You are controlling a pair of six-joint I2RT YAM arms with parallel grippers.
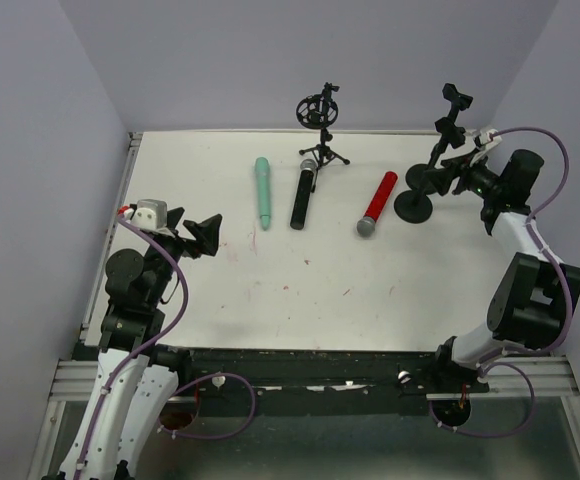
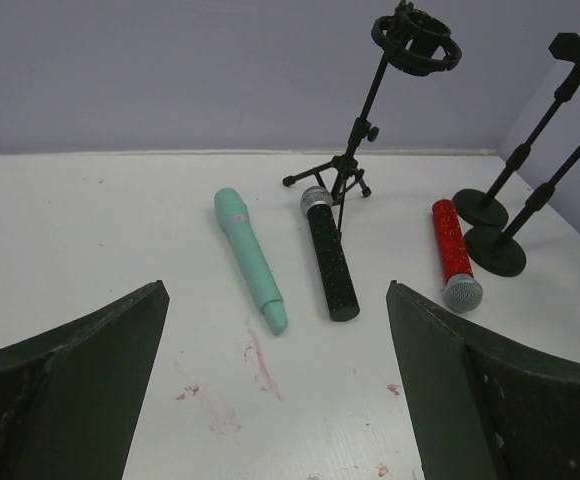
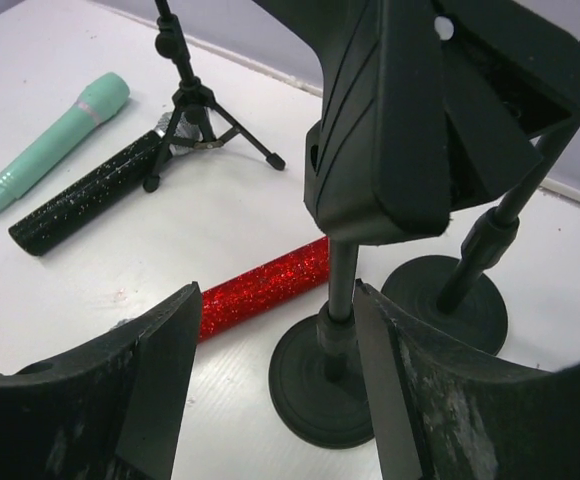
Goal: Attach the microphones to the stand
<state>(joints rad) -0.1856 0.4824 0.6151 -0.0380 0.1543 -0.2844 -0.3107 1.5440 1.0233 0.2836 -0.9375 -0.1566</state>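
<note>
Teal mic [image 1: 262, 192], black mic [image 1: 302, 197], red mic [image 1: 375, 203] flat on table [image 1: 420, 270]; left gripper [image 1: 213, 235] wide open, empty; right gripper [image 3: 278, 295] open astride stand [image 3: 341, 290] pole, contact unclear

Table [image 1: 370, 280] open before left gripper [image 1: 215, 234] — tripod [image 1: 322, 150] perhaps touching black microphone [image 1: 302, 197].

Lighting: even, diffuse, from overhead; all three views bright.
Counter [image 1: 370, 290]: white, close to overexposed in the top view, no hard glare.
Shadows: faint, soft-edged, tight under the stand base [image 3: 305, 395].
Highlights: pinpoint sparkle on the red microphone [image 3: 300, 268].
Focus: left tool [image 2: 275, 290] and right tool [image 3: 278, 295] dark, slightly soft at the frame bottom. Stand clip [image 3: 410, 110] nearest the lens, soft. Farther items sharp.
</note>
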